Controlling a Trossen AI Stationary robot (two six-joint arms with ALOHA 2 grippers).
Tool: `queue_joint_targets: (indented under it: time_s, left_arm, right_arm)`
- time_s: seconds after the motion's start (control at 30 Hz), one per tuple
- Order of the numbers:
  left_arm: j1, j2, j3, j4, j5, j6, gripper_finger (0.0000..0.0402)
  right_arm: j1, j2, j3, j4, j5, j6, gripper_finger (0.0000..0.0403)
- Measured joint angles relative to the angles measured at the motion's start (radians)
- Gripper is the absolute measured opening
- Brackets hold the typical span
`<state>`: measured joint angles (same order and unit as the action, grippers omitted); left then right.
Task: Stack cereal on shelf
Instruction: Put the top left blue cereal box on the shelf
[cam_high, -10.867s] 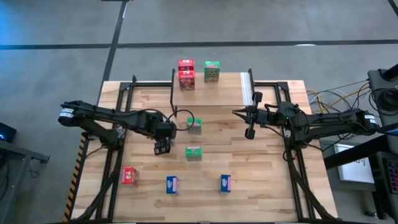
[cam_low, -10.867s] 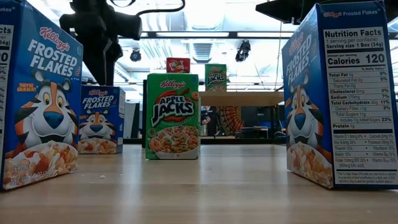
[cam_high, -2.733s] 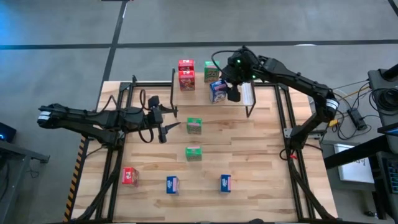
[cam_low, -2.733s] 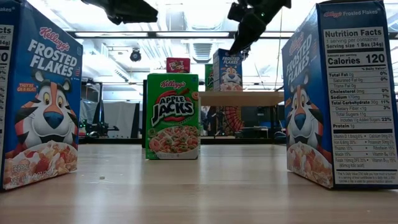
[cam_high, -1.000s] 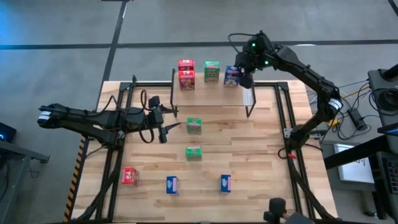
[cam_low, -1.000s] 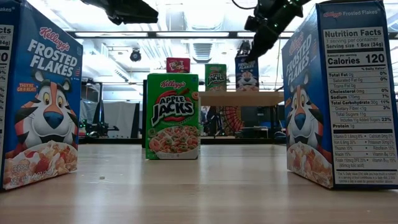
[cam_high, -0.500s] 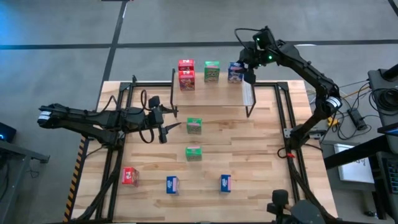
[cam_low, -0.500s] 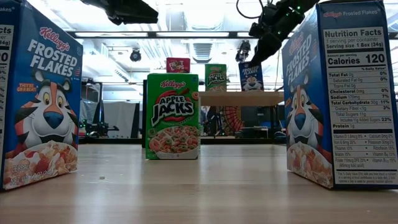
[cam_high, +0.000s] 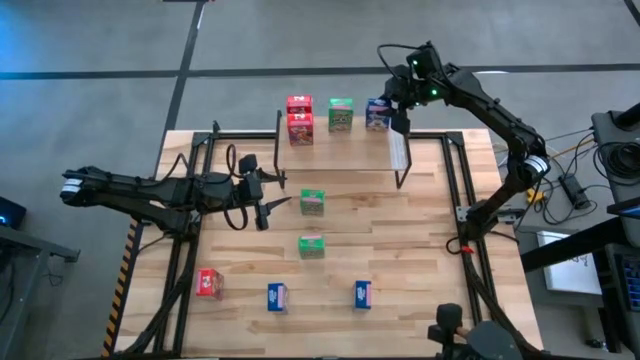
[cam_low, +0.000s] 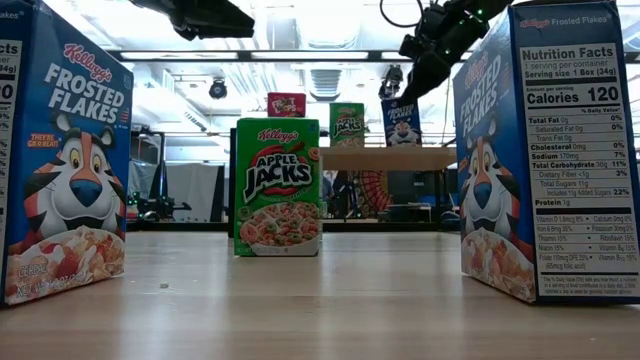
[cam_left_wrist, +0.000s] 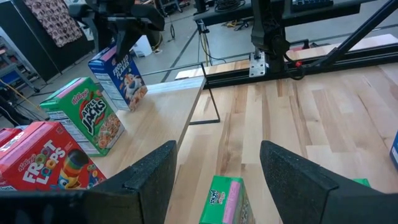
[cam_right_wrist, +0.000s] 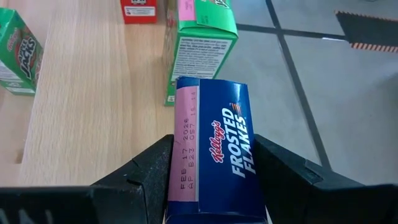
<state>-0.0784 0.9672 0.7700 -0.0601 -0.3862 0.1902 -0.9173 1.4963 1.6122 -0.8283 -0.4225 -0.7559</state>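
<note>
Right pincer (cam_high: 390, 112) reaching out over the small light-wood plank shelf on thin black legs (cam_high: 340, 145), fingers clamped on either flank of a small blue cardboard cereal box (cam_high: 377, 115), upright with its pink-striped top toward the wrist camera. Gripped by the sides, presumably so the base can meet the plank flat and the fingers can part without tipping it. Seen level from the worktop, the box looks down at plank height, though contact cannot be confirmed. Positioned at the shelf's far edge, just beside a small green cardboard cereal box (cam_high: 341, 115), itself near a pair of small red cardboard cereal boxes (cam_high: 299, 119) standing one behind the other further along the shelf; apparently building one neat row by colour. Box directly between the pincer's fingers, not yet released. Left pincer (cam_high: 262, 203) waiting beside the shelf's near end, fingers spread and empty. More cereal boxes on the wooden worktop (cam_high: 420, 270), well clear of the shelf.
</note>
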Motion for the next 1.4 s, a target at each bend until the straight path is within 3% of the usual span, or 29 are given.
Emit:
queue_joint_targets:
  time_s: [1.1,1.4]
  left_arm:
    - [0.0,0.0,0.0,-0.003,0.001,0.0,0.0215]
    - [0.0,0.0,0.0,-0.003,0.001,0.0,0.0215]
  right_arm:
    - [0.0,0.0,-0.011,0.012,0.004,0.085,0.019]
    - [0.0,0.0,-0.011,0.001,0.004,0.109,0.0219]
